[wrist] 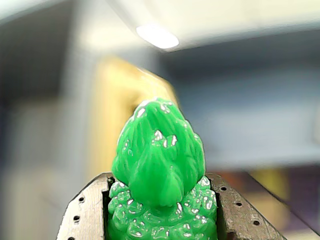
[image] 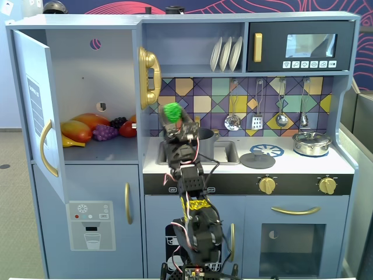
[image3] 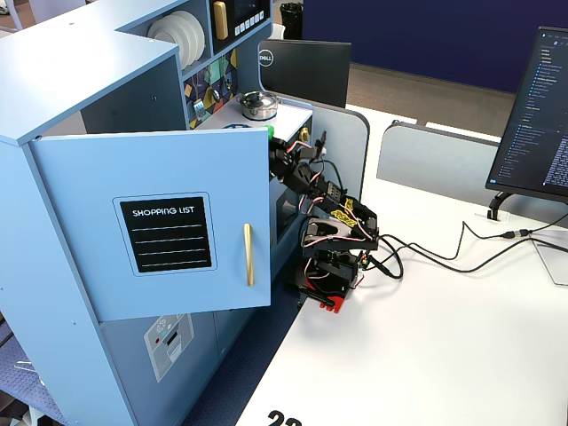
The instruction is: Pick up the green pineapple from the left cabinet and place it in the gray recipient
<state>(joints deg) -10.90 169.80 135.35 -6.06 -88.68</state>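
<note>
My gripper (image: 173,121) is shut on the green pineapple (image: 172,111) and holds it in the air over the counter, just right of the left cabinet (image: 87,76) and below the gold phone. The wrist view shows the bumpy green pineapple (wrist: 159,170) upright and pinched between both fingers (wrist: 87,212), filling the gripper (wrist: 160,200). The cabinet's blue door (image: 35,105) stands open. The gray recipient (image: 207,142) sits on the counter by the sink, partly hidden behind my arm, slightly right of and below the fruit. In the side fixed view only a green speck of the pineapple (image3: 268,133) peeks past the door (image3: 160,222).
Orange-yellow mangoes (image: 81,127), purple grapes (image: 105,132) and a red fruit (image: 128,129) lie on the cabinet shelf. A gold phone (image: 148,76) hangs above the gripper. On the counter at right are a flat gray lid (image: 257,160) and a silver lidded pot (image: 312,143).
</note>
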